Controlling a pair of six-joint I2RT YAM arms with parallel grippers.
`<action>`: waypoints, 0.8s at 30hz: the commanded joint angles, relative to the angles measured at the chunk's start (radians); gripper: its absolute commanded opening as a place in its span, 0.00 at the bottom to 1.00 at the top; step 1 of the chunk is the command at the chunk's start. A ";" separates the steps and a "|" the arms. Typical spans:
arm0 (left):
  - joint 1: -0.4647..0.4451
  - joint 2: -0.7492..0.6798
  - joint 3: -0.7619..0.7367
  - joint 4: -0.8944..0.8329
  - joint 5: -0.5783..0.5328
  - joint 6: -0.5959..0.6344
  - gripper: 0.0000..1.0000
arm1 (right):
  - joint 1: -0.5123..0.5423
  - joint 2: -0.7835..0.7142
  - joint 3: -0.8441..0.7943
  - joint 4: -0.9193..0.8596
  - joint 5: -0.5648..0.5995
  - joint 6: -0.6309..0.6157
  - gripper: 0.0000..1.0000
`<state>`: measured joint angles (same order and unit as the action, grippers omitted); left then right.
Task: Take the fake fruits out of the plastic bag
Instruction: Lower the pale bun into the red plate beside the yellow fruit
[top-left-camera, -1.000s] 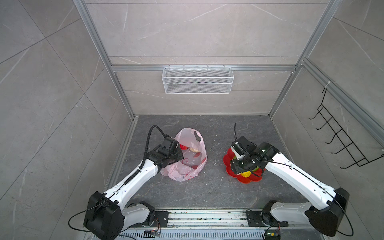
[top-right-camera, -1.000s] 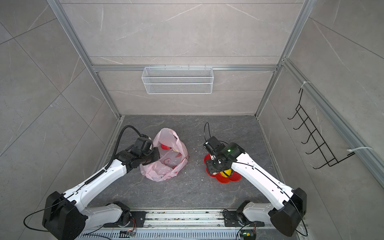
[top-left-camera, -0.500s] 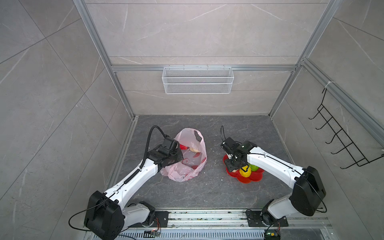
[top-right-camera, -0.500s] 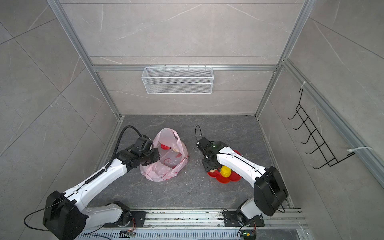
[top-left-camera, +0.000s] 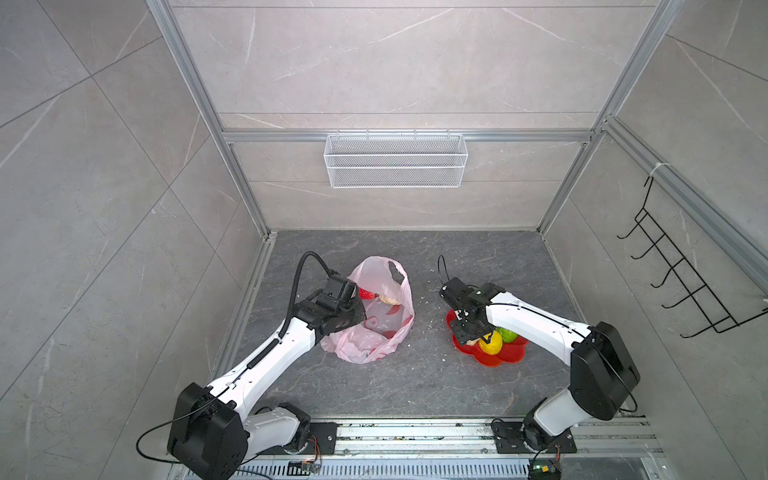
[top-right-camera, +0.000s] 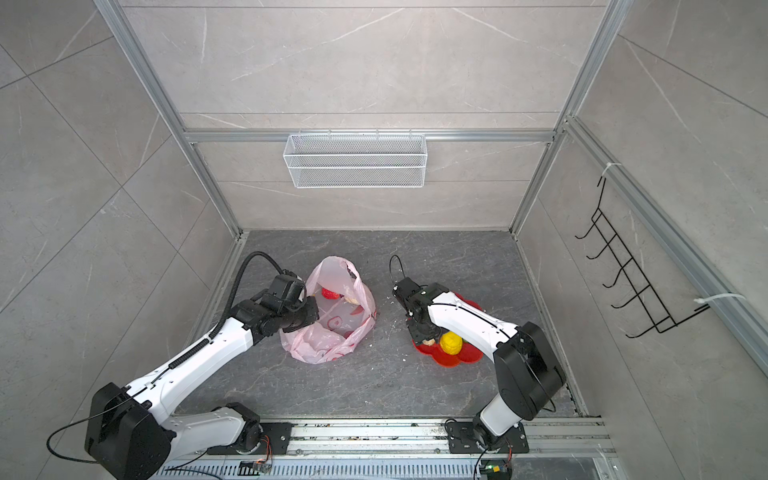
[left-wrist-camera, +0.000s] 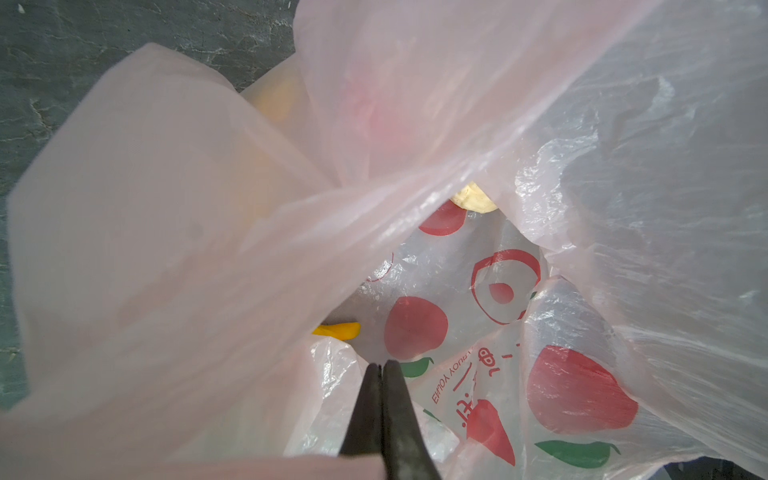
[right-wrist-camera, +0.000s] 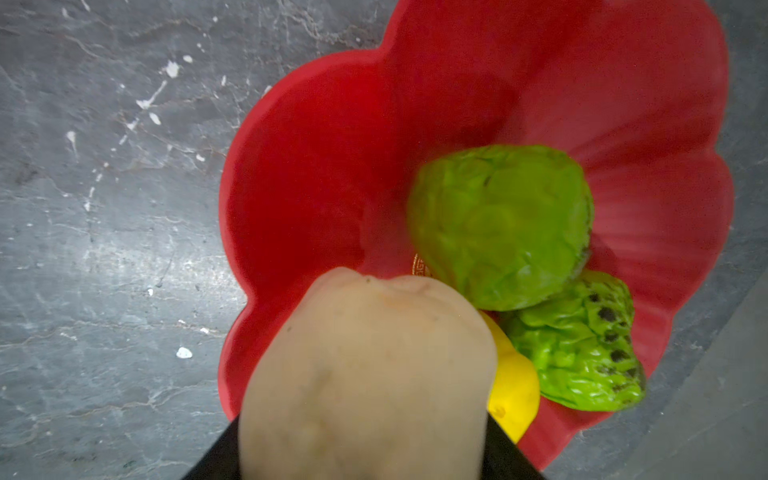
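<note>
**Gripping cream fruit over dish**

Clamping right fingers around that fruit, just above two green fruits and a yellow one in the dish. Pressing left fingers shut inside the mouth of the bag, with banana and red fruit inside it, on the surface near the dish.

Grey tiled walls are seen around a dark stone floor — a wire basket is hung at 12 o'clock, a hook rack at 3.

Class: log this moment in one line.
left gripper shut on pale-pink plastic bag | right gripper shut on cream lumpy fruit over red flower-shaped dish
</note>
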<state>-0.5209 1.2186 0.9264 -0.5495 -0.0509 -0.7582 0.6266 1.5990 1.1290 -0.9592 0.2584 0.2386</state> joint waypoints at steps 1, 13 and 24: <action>0.005 -0.024 0.012 0.000 0.002 0.021 0.00 | -0.005 0.022 -0.003 -0.001 0.023 -0.007 0.48; 0.005 -0.033 0.011 -0.009 0.001 0.021 0.00 | -0.007 0.050 0.008 -0.016 0.016 0.002 0.58; 0.006 -0.053 -0.003 -0.027 -0.005 0.014 0.00 | -0.008 0.072 0.012 -0.017 0.005 0.004 0.64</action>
<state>-0.5209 1.1965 0.9234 -0.5541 -0.0513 -0.7582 0.6228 1.6627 1.1294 -0.9600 0.2623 0.2390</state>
